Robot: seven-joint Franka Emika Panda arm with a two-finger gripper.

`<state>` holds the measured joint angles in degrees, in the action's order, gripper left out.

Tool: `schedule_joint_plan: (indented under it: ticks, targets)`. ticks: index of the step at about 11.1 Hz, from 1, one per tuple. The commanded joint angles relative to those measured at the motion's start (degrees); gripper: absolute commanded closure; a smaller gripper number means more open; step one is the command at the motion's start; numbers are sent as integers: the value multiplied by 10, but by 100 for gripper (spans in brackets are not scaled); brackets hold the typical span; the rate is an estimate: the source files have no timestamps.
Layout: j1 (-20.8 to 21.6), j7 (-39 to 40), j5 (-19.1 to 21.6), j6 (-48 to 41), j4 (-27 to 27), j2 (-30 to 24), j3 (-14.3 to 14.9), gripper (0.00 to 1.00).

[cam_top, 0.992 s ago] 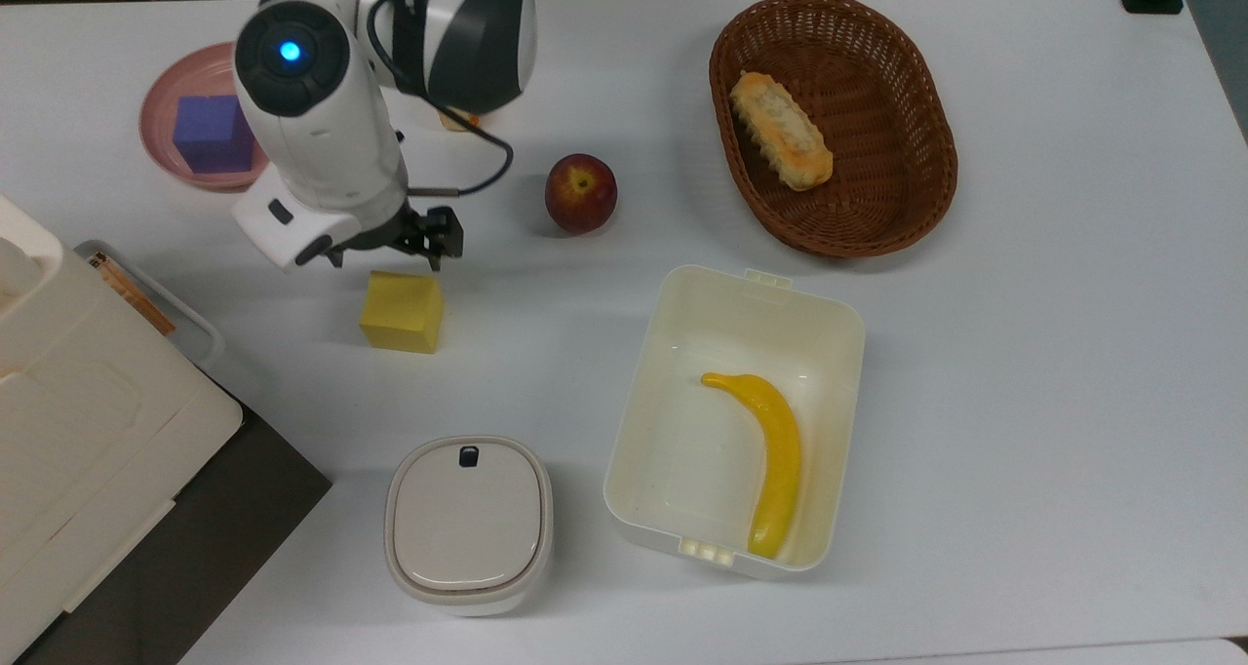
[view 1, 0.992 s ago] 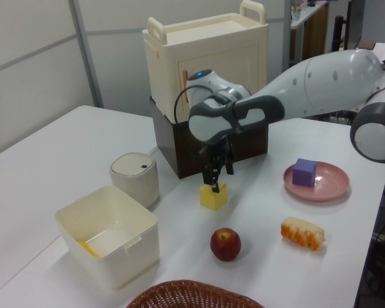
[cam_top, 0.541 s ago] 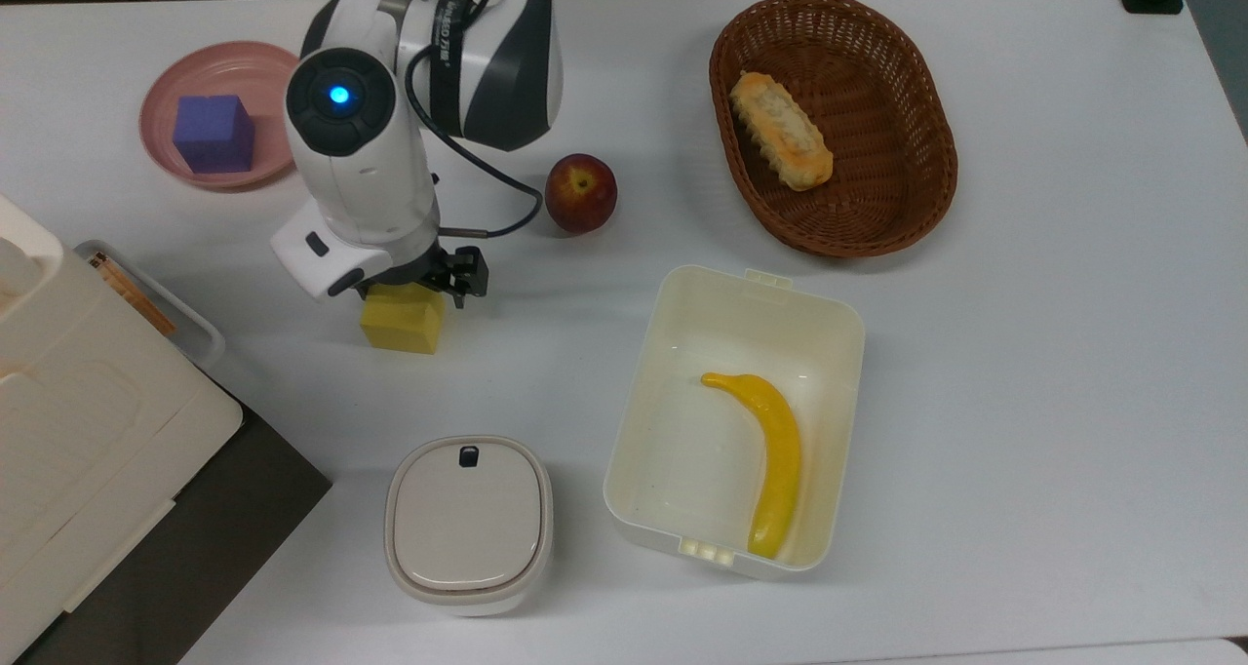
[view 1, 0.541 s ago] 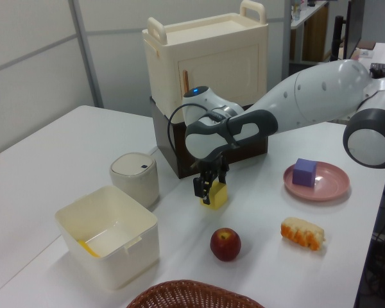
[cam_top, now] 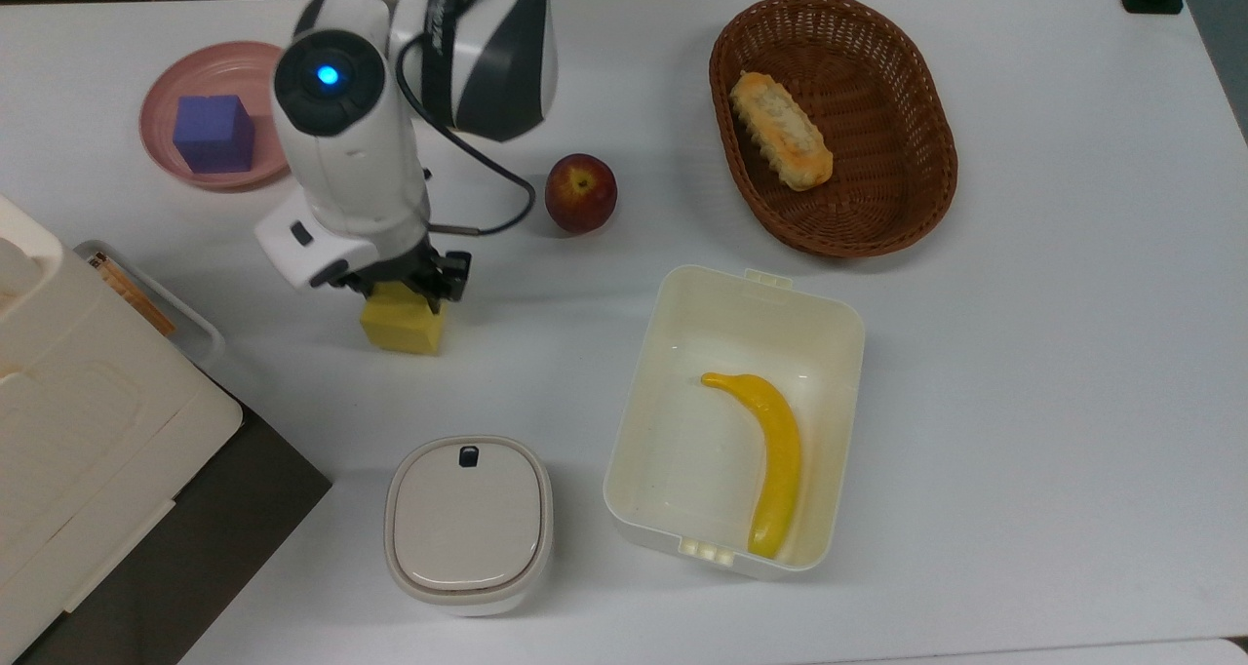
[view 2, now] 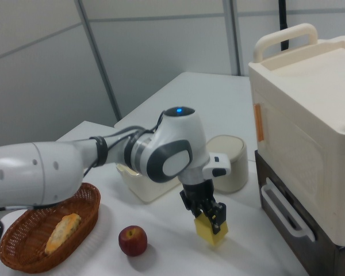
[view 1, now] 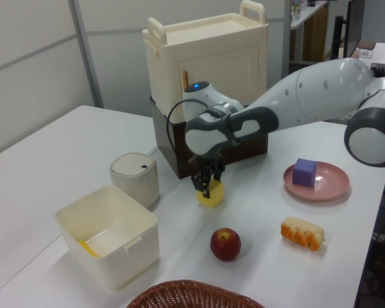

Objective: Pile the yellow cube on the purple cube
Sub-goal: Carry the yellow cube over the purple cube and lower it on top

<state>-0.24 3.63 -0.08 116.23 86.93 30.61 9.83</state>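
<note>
Gripper (cam_top: 402,290) clamped on the yellow cube (cam_top: 403,320).
From there, the purple cube (cam_top: 213,134) sits toward the top view's upper left.

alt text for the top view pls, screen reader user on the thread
A white robot arm's gripper is closed on the yellow cube on a white table, while the purple cube sits on a pink plate at the top view's upper left. Also present: an apple, a wicker basket holding bread, and an open container with a banana.
</note>
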Motion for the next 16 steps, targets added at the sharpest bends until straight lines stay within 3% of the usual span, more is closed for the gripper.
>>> schedule_joint_plan:
  ticks: [1, 4, 6, 10, 11, 14, 16]
  targets:
    - [-27, 22, -4, -99, 15, -84, 4, 96]
    - [-79, 45, -25, -176, 5, -135, 5, 96]
    - [-104, 64, -61, -212, 5, -152, 5, 96]
    - [-143, 103, -62, -220, 10, -157, 9, 96]
    - [-164, 111, -55, -214, 21, -168, 6, 96]
    - [-227, 192, -3, -125, 143, -263, 2, 95]
    - [-237, 218, 6, -113, 174, -273, 2, 95]
